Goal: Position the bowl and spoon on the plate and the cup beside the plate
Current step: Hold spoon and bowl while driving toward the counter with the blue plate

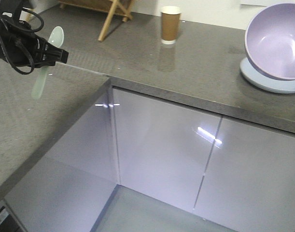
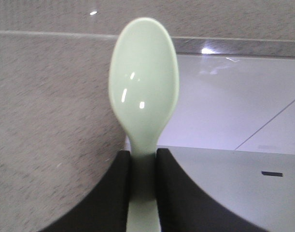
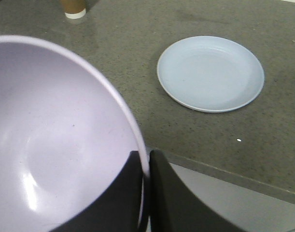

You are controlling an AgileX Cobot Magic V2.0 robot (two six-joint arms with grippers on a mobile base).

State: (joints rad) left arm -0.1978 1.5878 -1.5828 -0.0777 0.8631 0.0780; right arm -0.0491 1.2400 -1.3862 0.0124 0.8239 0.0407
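My left gripper (image 1: 54, 55) (image 2: 143, 162) is shut on the neck of the pale green spoon (image 1: 39, 83) (image 2: 143, 82). It holds the spoon in the air over the left counter's edge. My right gripper (image 3: 145, 162) is shut on the rim of the lavender bowl (image 3: 55, 145) (image 1: 277, 41). The bowl hangs tilted above the counter at the right. The pale blue plate (image 3: 210, 72) (image 1: 270, 83) lies flat on the counter and carries nothing. In the front view the bowl overlaps its upper part. The brown paper cup (image 1: 170, 25) (image 3: 74, 7) stands upright at the back.
The grey stone countertop (image 1: 195, 67) is L-shaped, with a left wing (image 1: 26, 130) and a front edge above glossy cabinet doors (image 1: 161, 145). Wooden legs (image 1: 111, 19) stand at the back left, on the counter. The floor (image 1: 137, 212) lies in the inner corner below.
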